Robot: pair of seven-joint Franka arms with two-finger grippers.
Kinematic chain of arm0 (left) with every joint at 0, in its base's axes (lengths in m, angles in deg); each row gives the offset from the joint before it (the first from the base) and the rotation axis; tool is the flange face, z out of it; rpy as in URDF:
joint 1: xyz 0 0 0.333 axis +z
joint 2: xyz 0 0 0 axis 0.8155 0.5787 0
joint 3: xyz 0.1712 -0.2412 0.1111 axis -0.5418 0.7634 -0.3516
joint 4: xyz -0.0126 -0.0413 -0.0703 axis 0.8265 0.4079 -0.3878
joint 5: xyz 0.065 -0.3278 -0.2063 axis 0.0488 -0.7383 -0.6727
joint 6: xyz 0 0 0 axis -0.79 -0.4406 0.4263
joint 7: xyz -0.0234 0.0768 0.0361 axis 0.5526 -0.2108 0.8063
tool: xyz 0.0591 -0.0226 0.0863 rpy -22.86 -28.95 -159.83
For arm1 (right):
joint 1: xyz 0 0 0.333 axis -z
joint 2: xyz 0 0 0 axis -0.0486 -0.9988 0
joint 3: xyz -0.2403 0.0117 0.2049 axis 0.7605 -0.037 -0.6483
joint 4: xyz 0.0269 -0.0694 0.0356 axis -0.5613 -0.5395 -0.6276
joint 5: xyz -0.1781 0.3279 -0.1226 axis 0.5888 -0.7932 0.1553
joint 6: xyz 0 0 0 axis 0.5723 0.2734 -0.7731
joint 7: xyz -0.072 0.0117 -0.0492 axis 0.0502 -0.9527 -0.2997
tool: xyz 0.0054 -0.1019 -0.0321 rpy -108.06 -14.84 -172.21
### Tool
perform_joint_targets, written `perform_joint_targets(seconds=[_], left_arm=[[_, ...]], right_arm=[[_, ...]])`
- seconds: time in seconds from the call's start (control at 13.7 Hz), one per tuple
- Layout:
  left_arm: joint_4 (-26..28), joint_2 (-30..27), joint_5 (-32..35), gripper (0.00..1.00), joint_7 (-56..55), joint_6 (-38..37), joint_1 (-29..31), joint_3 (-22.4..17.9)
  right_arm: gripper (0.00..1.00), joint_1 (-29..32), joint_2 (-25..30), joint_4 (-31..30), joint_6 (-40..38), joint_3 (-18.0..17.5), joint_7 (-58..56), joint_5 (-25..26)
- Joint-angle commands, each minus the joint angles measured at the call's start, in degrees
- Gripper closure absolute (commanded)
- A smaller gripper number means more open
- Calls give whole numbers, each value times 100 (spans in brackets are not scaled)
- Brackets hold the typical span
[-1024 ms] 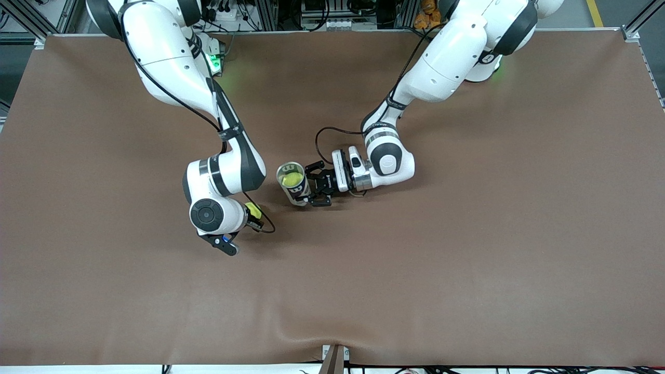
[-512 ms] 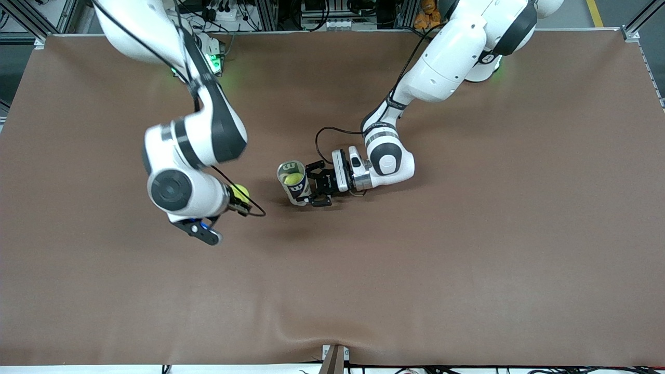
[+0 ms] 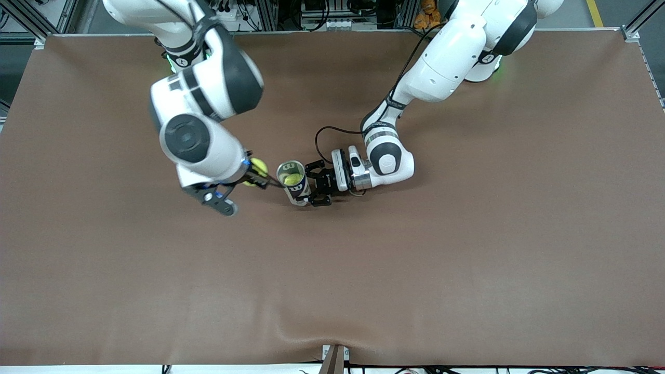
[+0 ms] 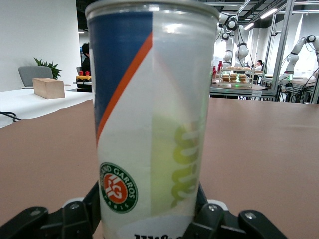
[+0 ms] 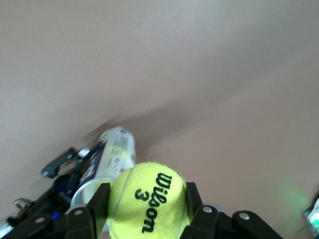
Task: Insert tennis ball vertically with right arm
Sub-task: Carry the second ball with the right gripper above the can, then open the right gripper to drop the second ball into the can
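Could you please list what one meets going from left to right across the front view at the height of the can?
Right end effector gripping the tennis ball → open can with a ball inside → left end effector around the can.

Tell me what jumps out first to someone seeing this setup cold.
At mid-table, the left gripper clamps an upright tennis ball can with a ball already inside. Beside it, the right gripper hangs just off the can's rim, shut on a yellow tennis ball.
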Motion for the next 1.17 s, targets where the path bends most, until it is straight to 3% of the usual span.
perform_joint_targets(seconds=[0.0,0.8,0.88,0.95,1.02,1.1], left_arm=[[7,94,-109,30,408,157,-51,-9],[25,94,-109,30,408,149,-43,-17],[25,94,-109,30,408,149,-43,-9],[16,94,-109,30,408,157,-43,-9],[25,94,-109,30,408,149,-43,-9],[25,102,-109,29,408,157,-43,-9]], right_arm=[[100,-232,-31,116,28,23,536,44],[100,-532,-426,72,398,32,836,52],[94,-532,-426,72,398,32,828,44],[75,-523,-426,72,398,32,828,44],[30,-532,-426,72,406,32,828,44],[0,-540,-426,72,398,32,836,44]])
